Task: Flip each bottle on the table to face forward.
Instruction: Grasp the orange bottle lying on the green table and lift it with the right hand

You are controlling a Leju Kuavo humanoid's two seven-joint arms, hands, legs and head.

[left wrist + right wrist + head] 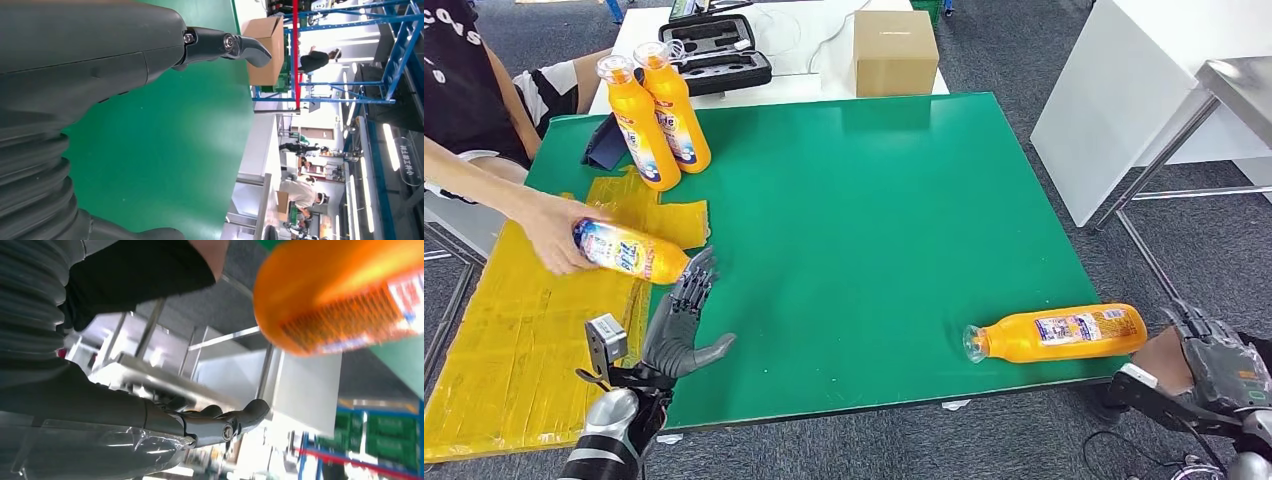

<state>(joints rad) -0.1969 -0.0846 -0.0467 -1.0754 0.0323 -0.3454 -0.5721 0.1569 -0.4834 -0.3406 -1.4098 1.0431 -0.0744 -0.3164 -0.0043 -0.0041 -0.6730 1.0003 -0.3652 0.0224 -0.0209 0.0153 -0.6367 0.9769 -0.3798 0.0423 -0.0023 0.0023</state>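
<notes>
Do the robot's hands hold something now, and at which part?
Nothing. The left hand and the right hand are both empty; a person's hand holds a bottle by its base.

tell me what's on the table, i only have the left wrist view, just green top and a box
Observer: One orange bottle lies on its side near the front right edge of the table.
Operator: anything near the left hand
Observer: A person's hand holds a second bottle just beyond the left hand, which is open.
Operator: where's the right hand
Observer: The right hand is off the table's front right corner, beside the lying bottle's base, holding nothing.
Operator: any bottles upright
Observer: Two upright bottles stand together at the far left.
</notes>
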